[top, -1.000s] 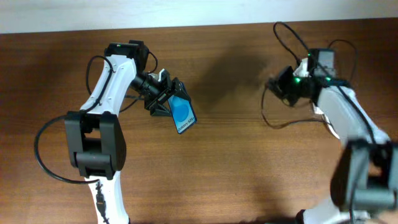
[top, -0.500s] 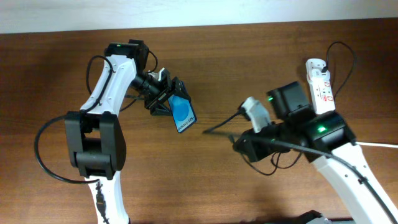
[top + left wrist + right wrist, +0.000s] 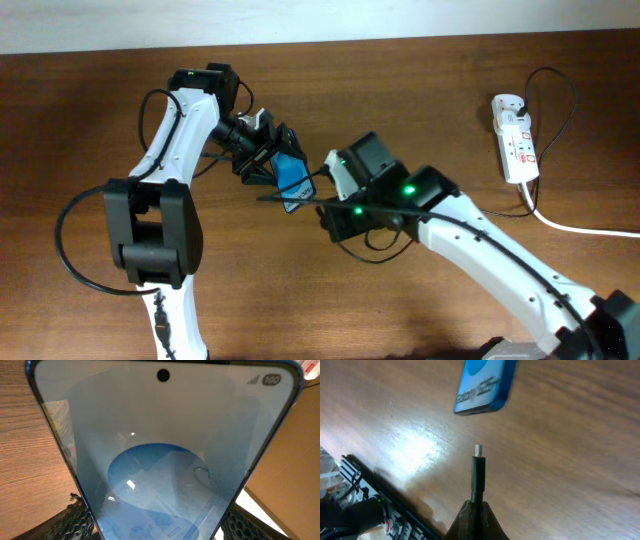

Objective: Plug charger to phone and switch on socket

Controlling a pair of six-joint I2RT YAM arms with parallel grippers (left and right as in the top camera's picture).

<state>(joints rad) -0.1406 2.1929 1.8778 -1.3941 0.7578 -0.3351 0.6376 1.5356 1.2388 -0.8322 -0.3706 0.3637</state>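
Observation:
My left gripper point(image 3: 268, 158) is shut on the phone point(image 3: 293, 182), holding it tilted above the table, blue screen up. The phone fills the left wrist view point(image 3: 160, 450) with my jaws at its lower edges. My right gripper point(image 3: 340, 208) is shut on the charger's black connector point(image 3: 478, 477). Its small metal tip points at the phone's lower end point(image 3: 482, 387), a short gap away. The thin black cable point(image 3: 290, 200) juts left from the right gripper in the overhead view. The white socket point(image 3: 514, 138) lies at the far right with its thick white cord point(image 3: 580, 228).
The brown wooden table point(image 3: 420, 90) spans the view, with a pale wall along its back edge. A thin black cable point(image 3: 560, 90) loops round the socket. The left arm's base and its cable point(image 3: 75, 240) stand at the left.
My right arm has swung left from beside the socket to just right of the phone, carrying the charger connector. The left arm and the phone have stayed put.

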